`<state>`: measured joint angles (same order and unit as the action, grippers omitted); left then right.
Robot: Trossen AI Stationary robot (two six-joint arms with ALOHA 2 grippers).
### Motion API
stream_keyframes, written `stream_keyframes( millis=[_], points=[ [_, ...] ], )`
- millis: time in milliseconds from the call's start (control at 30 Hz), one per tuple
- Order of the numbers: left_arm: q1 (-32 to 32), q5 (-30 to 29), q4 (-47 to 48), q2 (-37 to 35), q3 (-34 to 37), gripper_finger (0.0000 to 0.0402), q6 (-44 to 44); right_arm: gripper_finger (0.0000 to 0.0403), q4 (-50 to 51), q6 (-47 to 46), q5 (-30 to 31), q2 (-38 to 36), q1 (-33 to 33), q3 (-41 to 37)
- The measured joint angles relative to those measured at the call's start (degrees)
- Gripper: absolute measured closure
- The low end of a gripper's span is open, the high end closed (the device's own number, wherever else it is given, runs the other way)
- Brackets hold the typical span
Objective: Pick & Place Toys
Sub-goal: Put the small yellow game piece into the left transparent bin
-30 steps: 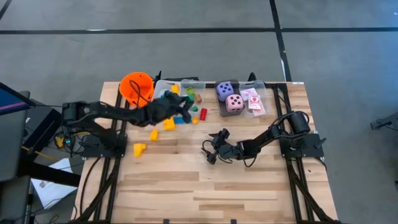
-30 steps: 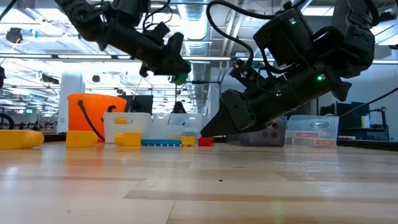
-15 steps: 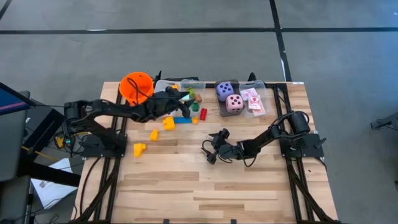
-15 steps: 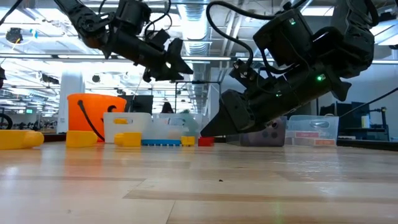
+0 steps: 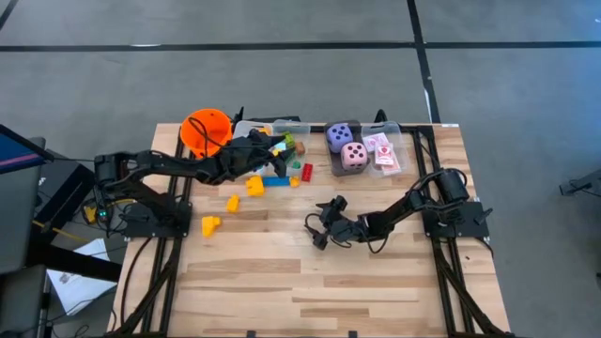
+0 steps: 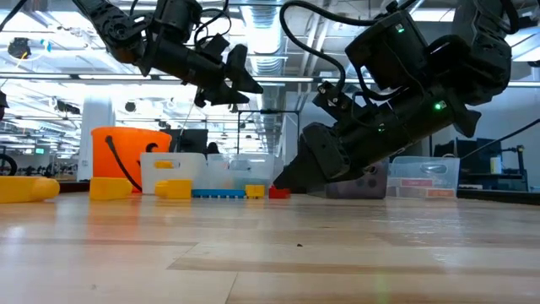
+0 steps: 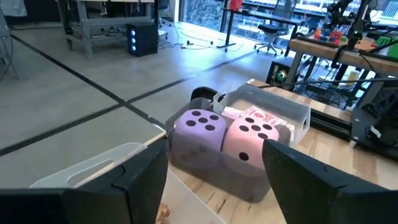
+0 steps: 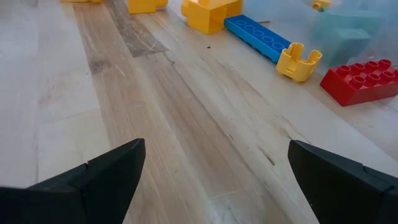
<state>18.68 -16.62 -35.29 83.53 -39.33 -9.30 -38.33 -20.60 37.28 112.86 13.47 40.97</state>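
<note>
While I am hovering my left end effector, fingers spread and empty, over the clear bin at the counter's far edge, I am eyeing the blue block beyond my open right end effector: light, stiff, slick, best pinched across its narrow sides.

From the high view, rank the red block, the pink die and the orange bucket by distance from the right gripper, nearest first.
1. red block: just beyond the right gripper, beside the loose blocks.
2. pink die: farther back, in the bin with the purple die.
3. orange bucket: farthest, at the table's far left corner, past the left gripper.
</note>
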Motion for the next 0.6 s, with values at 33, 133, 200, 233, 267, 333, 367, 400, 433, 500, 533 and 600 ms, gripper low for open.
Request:
stream_keyframes(
  millis=[33,133,200,233,267,333,367,400,433,500,533,600],
  points=[
    [0.0,0.0,0.1,0.0,0.0,0.0152,0.0,0.0015,-0.1,0.0,0.0,0.0,0.0,0.0],
    [0.0,0.0,0.1,0.0,0.0,0.0152,0.0,0.0015,-0.1,0.0,0.0,0.0,0.0,0.0],
    [0.0,0.0,0.1,0.0,0.0,0.0150,0.0,0.0015,0.0,0.0,0.0,0.0,0.2,0.0],
    [0.0,0.0,0.1,0.0,0.0,0.0149,0.0,0.0015,0.0,0.0,0.0,0.0,0.4,0.0],
    [0.0,0.0,0.1,0.0,0.0,0.0148,0.0,0.0015,0.0,0.0,0.0,0.0,0.4,0.0],
    [0.0,0.0,0.1,0.0,0.0,0.0147,0.0,0.0015,0.0,0.0,0.0,0.0,0.7,0.0],
    [0.0,0.0,0.1,0.0,0.0,0.0147,0.0,0.0015,0.0,0.0,0.0,0.0,0.8,0.0],
    [0.0,0.0,0.1,0.0,0.0,0.0147,0.0,0.0015,0.0,0.0,0.0,0.0,0.8,0.0],
    [0.0,0.0,0.1,0.0,0.0,0.0147,0.0,0.0015,0.1,0.0,0.0,0.0,0.8,0.0],
    [0.0,0.0,0.1,0.0,0.0,0.0148,0.0,0.0015,0.1,0.0,0.0,0.0,0.8,0.0],
    [0.0,0.0,0.1,0.0,0.0,0.0148,0.0,0.0015,0.1,0.0,0.0,0.0,0.8,0.0],
    [0.0,0.0,0.1,0.0,0.0,0.0148,0.0,0.0015,0.2,0.0,0.0,0.0,0.8,0.0]
  ],
)
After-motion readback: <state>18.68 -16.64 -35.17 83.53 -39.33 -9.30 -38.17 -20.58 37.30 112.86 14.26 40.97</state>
